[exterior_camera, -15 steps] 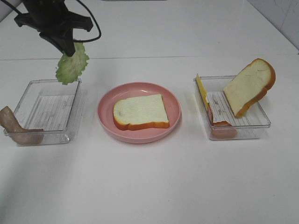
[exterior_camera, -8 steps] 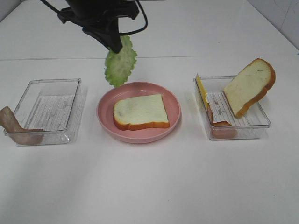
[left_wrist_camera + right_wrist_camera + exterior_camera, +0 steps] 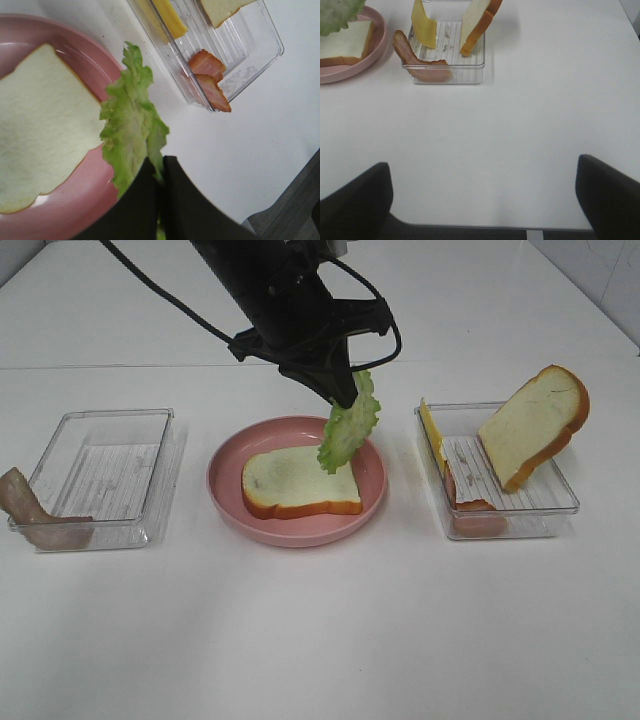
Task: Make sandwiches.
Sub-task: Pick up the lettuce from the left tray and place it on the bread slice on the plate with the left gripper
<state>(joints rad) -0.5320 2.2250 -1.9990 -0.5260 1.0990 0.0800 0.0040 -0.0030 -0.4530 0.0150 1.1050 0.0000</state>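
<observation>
On the round pink plate (image 3: 216, 485) lies one square white bread slice (image 3: 295, 480), the sandwich's base; the left gripper (image 3: 345, 400) pinches a ruffled green lettuce leaf (image 3: 348, 432) hanging over its edge. Not yet added: yellow cheese slice (image 3: 431, 430), reddish meat strip (image 3: 478, 523), second bread slice (image 3: 535, 420); the right gripper (image 3: 482, 167) gapes wide, empty.

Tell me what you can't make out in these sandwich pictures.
- Whether the lettuce touches the bread slice: in the exterior high view the hanging leaf hides any contact point.
- Right gripper: the right wrist view's lower edge cuts off all but two dark fingers, and it is outside the exterior high view.
- Meat strip at the left tray: the exterior high view's left edge cuts off its end.
- Cheese slice: edge-on in the exterior high view, face hidden.
</observation>
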